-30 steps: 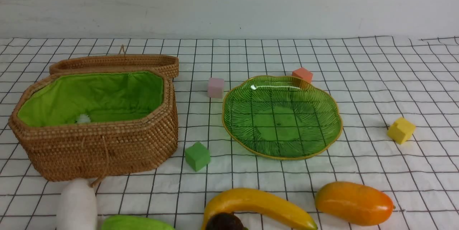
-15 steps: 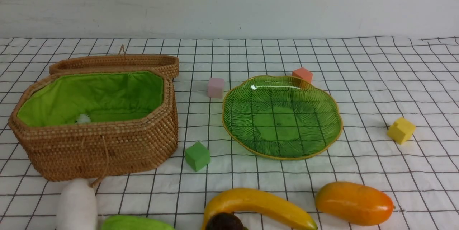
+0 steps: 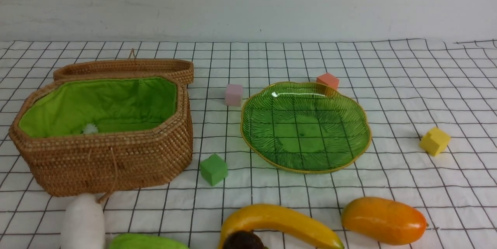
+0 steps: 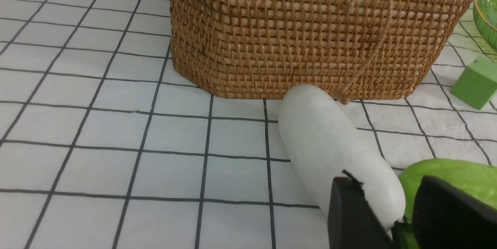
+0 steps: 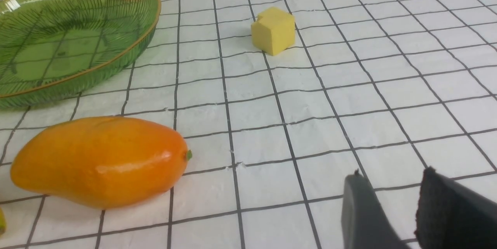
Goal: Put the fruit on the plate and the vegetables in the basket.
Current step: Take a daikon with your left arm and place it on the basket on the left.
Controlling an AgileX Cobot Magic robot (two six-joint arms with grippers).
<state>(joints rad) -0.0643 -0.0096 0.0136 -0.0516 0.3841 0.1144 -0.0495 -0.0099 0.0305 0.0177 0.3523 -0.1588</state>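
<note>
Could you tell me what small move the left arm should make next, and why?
Probably ease the left gripper forward to straddle the white radish, then close. Its jaws stand apart and hold nothing. The radish lies just ahead of them on the cloth, its far end at the basket wall. The front view shows the basket's lid open.

Tan woven wicker basket [image 3: 108,163] at L. Green ribbed glass plate [image 3: 248,140] to its R. Btwn them: pink foam cube [image 3: 233,94] back, green foam cube [image 3: 213,169] front. Orange-red foam cube [image 3: 327,80] just behind plate; yellow foam cube [image 3: 434,140] R of it. Nearest, L to R: fat white radish cylinder [image 3: 82,223] just before basket, light green elongated piece [image 3: 145,242], curved yellow banana [image 3: 279,222] w/ round dark maroon fruit [image 3: 242,241] before it, oval orange mango [image 3: 383,220].
</note>
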